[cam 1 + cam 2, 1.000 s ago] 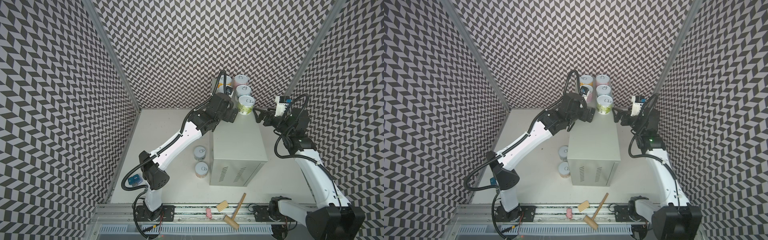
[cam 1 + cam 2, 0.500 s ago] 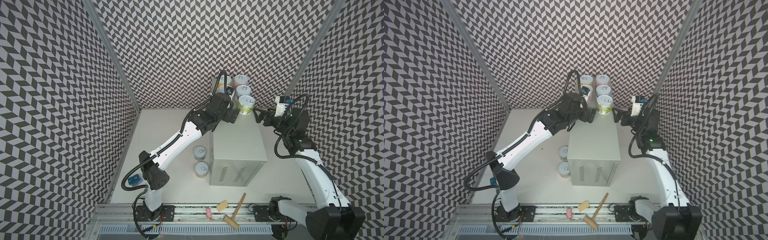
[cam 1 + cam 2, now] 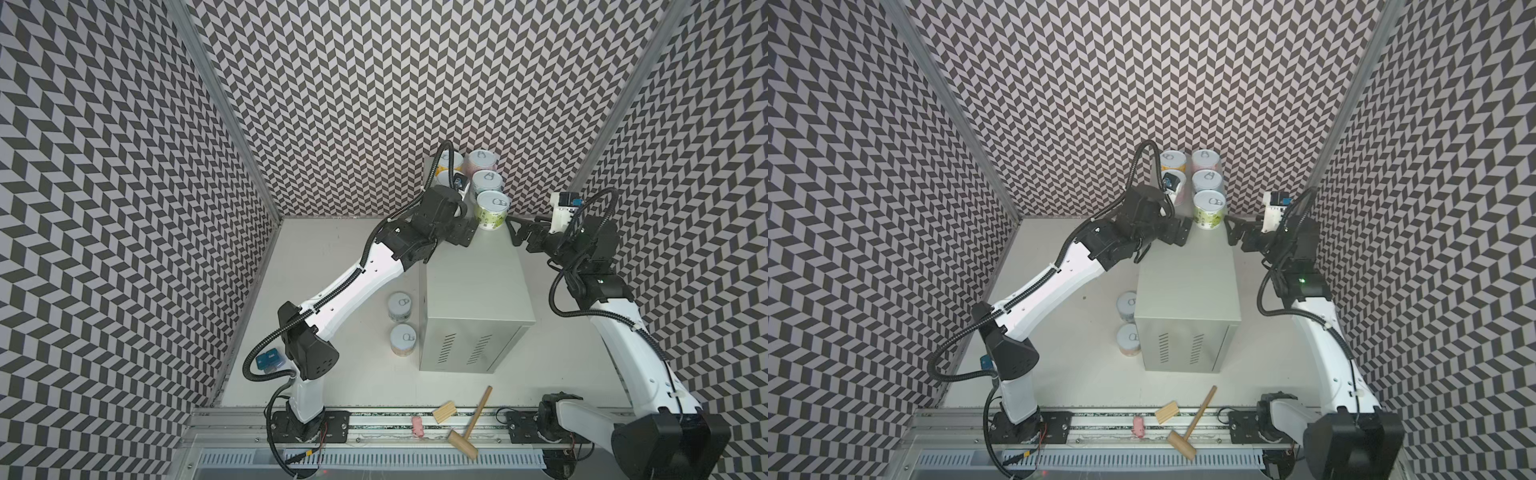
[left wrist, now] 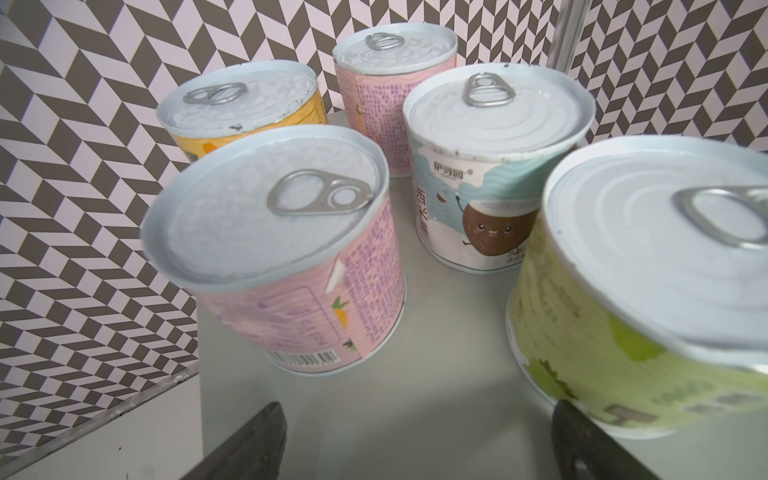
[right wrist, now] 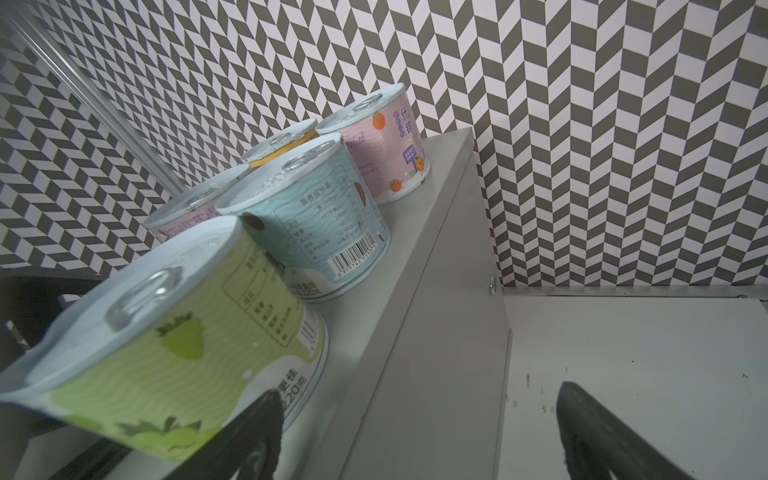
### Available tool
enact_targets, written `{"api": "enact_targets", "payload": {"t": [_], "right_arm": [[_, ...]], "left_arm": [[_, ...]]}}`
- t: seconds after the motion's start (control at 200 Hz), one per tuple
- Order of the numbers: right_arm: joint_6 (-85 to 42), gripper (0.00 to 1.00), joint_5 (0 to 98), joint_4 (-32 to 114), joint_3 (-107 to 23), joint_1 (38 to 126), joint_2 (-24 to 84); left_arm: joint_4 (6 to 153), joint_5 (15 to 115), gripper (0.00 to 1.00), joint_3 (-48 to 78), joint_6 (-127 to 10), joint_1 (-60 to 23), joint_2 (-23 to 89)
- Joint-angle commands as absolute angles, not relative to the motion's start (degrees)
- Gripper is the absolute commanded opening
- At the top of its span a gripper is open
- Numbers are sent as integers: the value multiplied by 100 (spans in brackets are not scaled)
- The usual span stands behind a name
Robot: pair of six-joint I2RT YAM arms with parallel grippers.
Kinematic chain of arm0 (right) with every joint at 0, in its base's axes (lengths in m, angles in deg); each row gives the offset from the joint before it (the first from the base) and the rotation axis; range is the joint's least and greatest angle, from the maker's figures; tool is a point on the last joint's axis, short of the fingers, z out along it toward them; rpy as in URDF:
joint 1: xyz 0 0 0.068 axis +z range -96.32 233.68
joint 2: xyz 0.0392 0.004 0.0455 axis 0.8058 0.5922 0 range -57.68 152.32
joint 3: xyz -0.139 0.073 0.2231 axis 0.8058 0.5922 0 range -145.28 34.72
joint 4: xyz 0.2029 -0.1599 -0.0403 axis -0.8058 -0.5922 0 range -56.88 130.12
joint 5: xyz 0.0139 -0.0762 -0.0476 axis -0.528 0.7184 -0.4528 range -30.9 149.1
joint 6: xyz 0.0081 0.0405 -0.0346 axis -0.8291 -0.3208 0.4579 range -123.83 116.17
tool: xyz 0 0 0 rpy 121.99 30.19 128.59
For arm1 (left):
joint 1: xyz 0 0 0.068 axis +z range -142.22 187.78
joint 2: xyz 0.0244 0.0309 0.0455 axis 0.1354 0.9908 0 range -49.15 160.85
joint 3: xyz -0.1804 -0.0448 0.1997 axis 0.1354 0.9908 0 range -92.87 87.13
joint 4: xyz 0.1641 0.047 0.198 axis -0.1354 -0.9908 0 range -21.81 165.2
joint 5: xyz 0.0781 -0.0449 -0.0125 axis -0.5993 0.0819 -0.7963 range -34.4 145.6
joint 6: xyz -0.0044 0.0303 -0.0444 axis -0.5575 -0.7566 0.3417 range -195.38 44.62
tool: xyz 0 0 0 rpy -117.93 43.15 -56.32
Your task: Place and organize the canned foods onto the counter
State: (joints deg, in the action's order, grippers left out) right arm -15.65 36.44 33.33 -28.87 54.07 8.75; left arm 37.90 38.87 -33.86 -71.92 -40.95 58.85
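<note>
Nothing has moved since a sec ago. Five cans stand upright at the far end of the grey cabinet top: green can nearest, blue can behind it, pink can farthest, yellow can to its left, 2nd pink can nearer. Two loose cans stand on the worktop just left of the cabinet. Left end effector, spread & empty, is just left of the green can. Right end effector, also spread & empty, is just right of it.

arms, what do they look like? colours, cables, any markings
The left arm and right arm have white shells on the long links, black joints and bases. Black ribbed cable hoses loop beside each. The left end effector and right end effector are black with tapered fingers. A green light glows on the right arm.
</note>
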Motion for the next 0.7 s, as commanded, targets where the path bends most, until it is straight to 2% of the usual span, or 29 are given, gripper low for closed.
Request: {"api": "enact_targets", "payload": {"t": [0.0, 0.696], "right_arm": [[-1458, 99, 3525, 3352, -2988, 5456, 885], [-1448, 99, 3511, 3339, -2996, 5456, 918]], "left_arm": [[3727, 3960, 100, -3486, -7257, -4100, 6020], [3701, 3978, 100, -3508, -7248, -4100, 6059]]}}
